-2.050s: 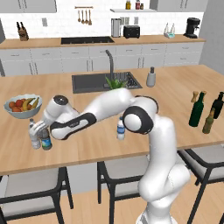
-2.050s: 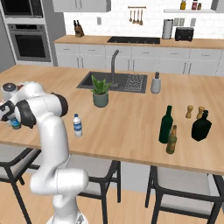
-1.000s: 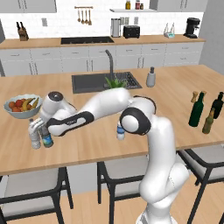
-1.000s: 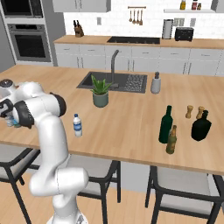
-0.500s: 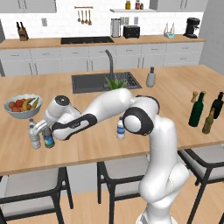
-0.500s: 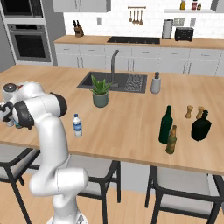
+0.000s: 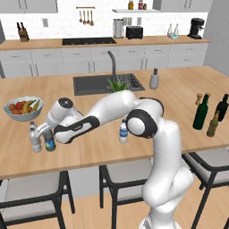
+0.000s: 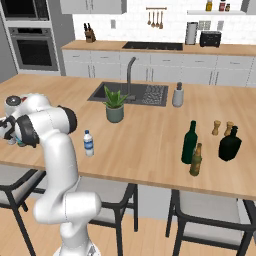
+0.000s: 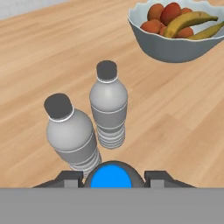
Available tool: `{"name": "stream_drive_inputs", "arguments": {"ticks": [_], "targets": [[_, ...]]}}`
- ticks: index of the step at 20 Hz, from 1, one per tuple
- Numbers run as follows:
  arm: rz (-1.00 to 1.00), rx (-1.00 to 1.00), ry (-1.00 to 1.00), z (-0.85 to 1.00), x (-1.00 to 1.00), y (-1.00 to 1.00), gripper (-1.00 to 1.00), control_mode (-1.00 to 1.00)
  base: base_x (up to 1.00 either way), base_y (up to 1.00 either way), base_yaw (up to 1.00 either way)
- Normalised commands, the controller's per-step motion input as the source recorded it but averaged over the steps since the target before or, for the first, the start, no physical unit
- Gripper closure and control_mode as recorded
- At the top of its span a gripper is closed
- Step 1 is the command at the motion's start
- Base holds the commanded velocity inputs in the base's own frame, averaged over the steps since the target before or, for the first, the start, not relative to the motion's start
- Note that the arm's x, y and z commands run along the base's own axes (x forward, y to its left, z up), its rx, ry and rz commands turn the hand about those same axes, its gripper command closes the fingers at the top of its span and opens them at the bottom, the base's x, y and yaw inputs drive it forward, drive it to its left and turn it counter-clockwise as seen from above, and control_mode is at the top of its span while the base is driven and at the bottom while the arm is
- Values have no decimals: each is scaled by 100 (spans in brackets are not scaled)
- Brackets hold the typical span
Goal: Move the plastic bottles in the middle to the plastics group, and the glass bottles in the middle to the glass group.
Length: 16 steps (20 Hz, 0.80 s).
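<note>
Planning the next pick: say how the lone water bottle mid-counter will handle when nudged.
The water bottle stands upright on a narrow base, so a nudge near its cap would probably tip it. Its round body would then likely roll on the counter. Being small, it is probably light.

Blue-capped bottle [image 7: 49,141] just beside, perhaps touching, two bottles [image 9: 108,103], fruit bowl [image 7: 23,108] behind.

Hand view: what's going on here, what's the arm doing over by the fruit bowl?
The gripper is closed on the blue-capped water bottle at the left end of the island, right beside two clear bottles near the fruit bowl. The other blue-capped bottle stands alone mid-counter, not yet moved. The green wine bottle stands far right, next to the dark glass bottles.
</note>
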Motion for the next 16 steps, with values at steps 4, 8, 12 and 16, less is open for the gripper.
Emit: {"name": "stream_drive_inputs", "arguments": {"ticks": [4, 8, 12, 16], "targets": [[0, 0, 0, 0, 0, 0, 100, -100, 0, 0, 0], [0, 0, 0, 0, 0, 0, -100, -100, 0, 0, 0], [0, 0, 0, 0, 0, 0, -100, -100, 0, 0, 0], [0, 0, 0, 0, 0, 0, -100, -100, 0, 0, 0]]}}
